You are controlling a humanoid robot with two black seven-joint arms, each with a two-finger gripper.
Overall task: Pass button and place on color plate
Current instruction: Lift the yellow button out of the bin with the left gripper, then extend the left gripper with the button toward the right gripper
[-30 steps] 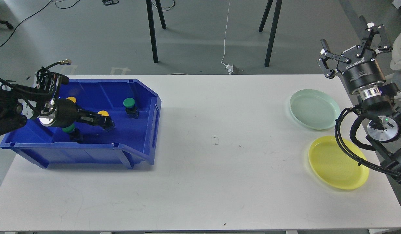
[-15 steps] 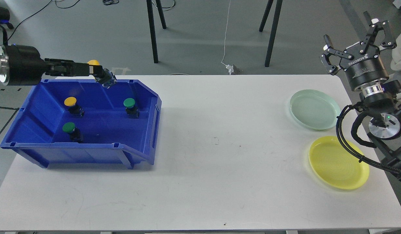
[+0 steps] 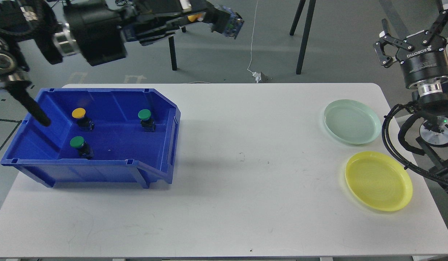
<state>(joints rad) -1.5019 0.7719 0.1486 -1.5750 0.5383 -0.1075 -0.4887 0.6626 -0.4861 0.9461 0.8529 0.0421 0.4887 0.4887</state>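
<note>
My left gripper [image 3: 213, 18] is high above the table's far edge, shut on a yellow-capped button [image 3: 227, 23] with a blue-black base. A blue bin [image 3: 162, 145] at the left holds a yellow button [image 3: 79, 114] and two green buttons [image 3: 144, 115] [image 3: 77, 143]. The yellow color plate [image 3: 378, 180] lies at the right front, bare. My right gripper [image 3: 416, 25] is raised beyond the table's right far corner, fingers spread open and empty.
A pale green plate [image 3: 351, 121] lies behind the yellow plate. The white table [image 3: 245, 181] spans the view. Black stand legs [image 3: 171, 47] and a white cable [image 3: 252, 43] are on the floor behind.
My left gripper has lifted the yellow button out of the bin and carried it up and to the right. My right gripper has risen slightly and moved right.
</note>
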